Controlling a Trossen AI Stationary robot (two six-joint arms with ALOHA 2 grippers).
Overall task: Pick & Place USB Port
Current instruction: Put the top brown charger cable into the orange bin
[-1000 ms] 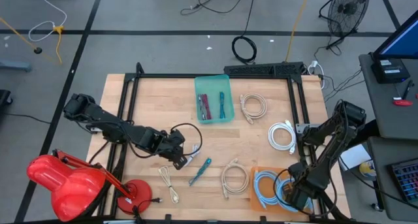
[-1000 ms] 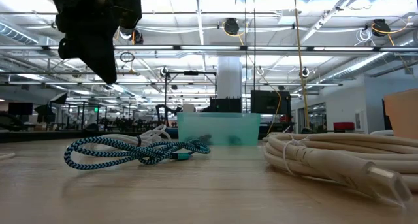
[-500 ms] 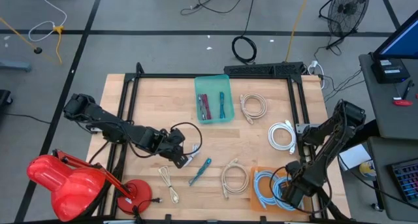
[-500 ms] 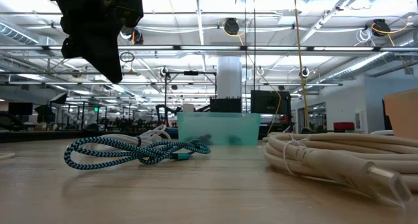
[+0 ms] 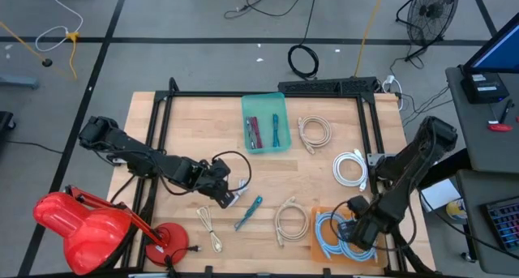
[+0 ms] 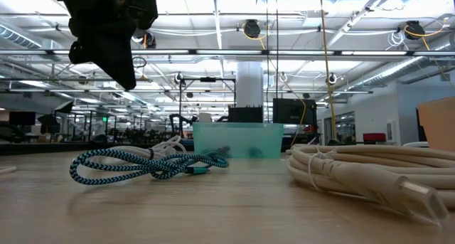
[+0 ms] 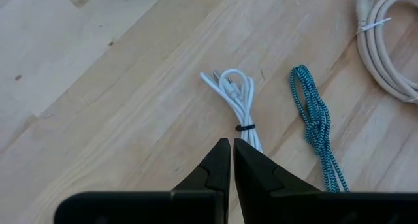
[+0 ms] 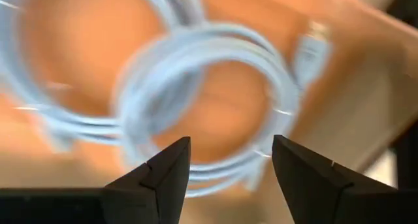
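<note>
- Two dark, jointed arms are seen, each built of black segments with rounded housings at the joints.
- A thin black cable is looped beside the left arm's (image 5: pixel 154 163) wrist.
- Each gripper is ended by two black, wedge-shaped fingers (image 7: pixel 208 174) with smooth matte faces and angular edges.

No text, labels, brands or numbers you could read anywhere, not on cables, bins, arms or table.
</note>
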